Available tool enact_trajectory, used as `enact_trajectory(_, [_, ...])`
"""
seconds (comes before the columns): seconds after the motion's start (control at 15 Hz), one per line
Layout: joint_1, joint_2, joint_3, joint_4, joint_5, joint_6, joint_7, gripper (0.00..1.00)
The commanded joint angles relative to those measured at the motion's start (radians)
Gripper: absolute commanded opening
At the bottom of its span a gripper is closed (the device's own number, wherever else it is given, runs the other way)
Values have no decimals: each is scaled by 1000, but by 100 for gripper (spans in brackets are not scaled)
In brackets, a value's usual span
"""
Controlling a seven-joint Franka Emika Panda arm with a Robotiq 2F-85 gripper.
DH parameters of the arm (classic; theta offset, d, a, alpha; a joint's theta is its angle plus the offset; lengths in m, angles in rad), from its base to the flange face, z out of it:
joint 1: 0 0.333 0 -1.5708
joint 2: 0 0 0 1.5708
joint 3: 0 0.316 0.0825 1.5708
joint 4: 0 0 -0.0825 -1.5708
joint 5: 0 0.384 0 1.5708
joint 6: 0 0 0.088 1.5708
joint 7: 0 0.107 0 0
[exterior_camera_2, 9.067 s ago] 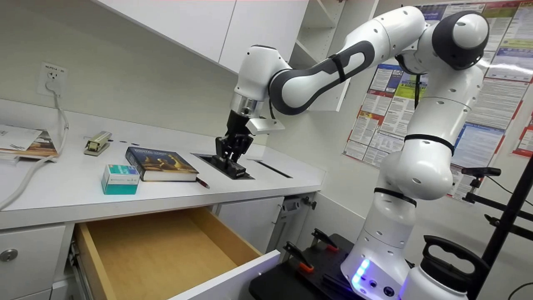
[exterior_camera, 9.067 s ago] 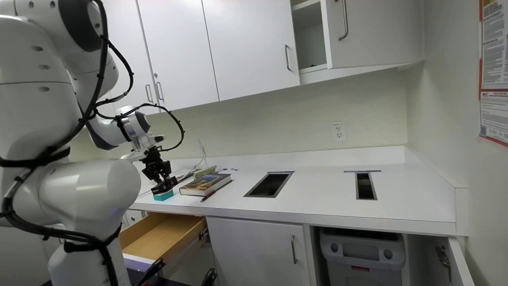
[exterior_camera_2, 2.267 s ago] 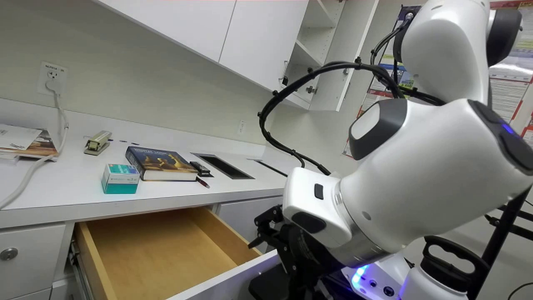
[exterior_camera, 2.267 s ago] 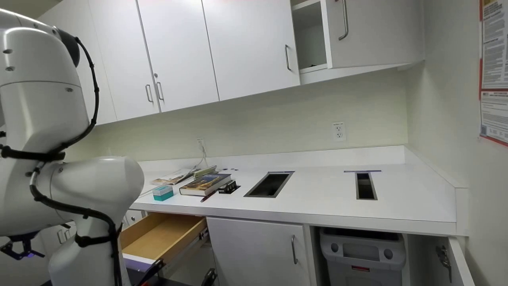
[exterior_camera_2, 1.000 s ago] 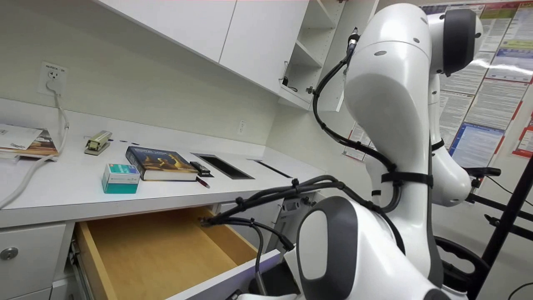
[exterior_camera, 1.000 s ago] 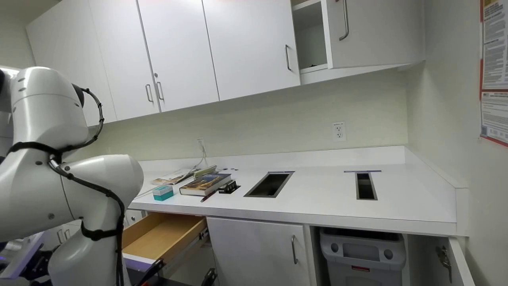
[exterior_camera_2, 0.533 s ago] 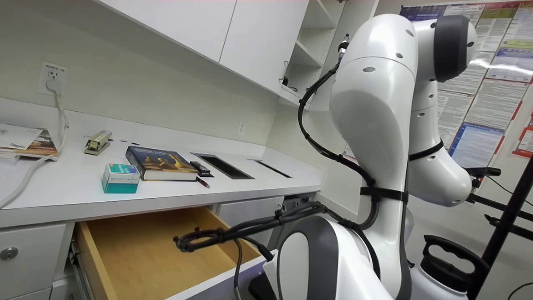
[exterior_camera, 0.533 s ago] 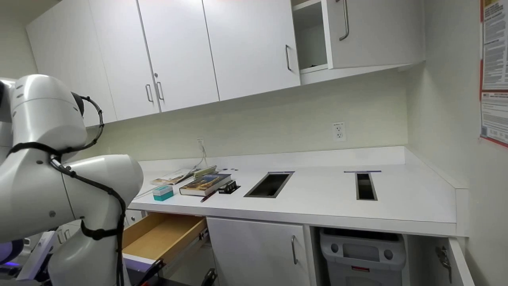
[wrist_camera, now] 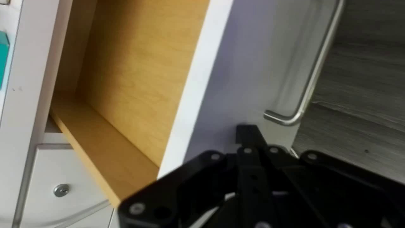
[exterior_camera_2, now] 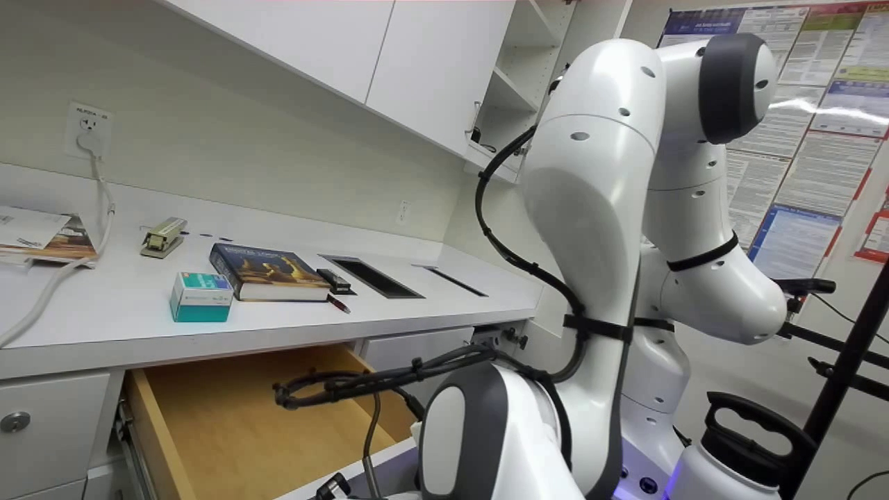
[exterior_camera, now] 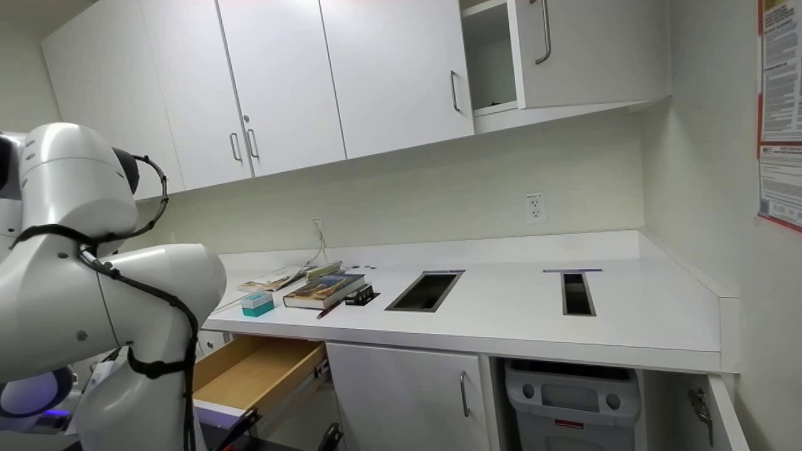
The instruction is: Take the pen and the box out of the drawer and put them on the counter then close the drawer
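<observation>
With empty jaws clenched, the gripper faces the white-fronted wooden drawer, likely rigid and easy-gliding, best pushed mid-front.

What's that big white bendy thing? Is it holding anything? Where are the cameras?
That's a robot arm, steered by a person. Two pictures come from cameras outside the robot; the tilted close-up comes from a camera on its wrist. There you see its black gripper, a sort of hand. It's shut, holding nothing we can see, near the front of the open drawer. On the white counter are a teal-and-white box, a pen, a thick book, some papers and perhaps a stapler.
</observation>
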Motion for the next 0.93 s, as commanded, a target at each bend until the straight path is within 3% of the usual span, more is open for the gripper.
enact_trajectory(0.0, [-22, 55, -39, 41, -115, -37, 38, 0])
enact_trajectory(0.27, [-65, 78, -62, 74, -246, -83, 9, 0])
enact_trajectory(0.87, [-268, 95, -57, 162, -390, -115, -102, 0])
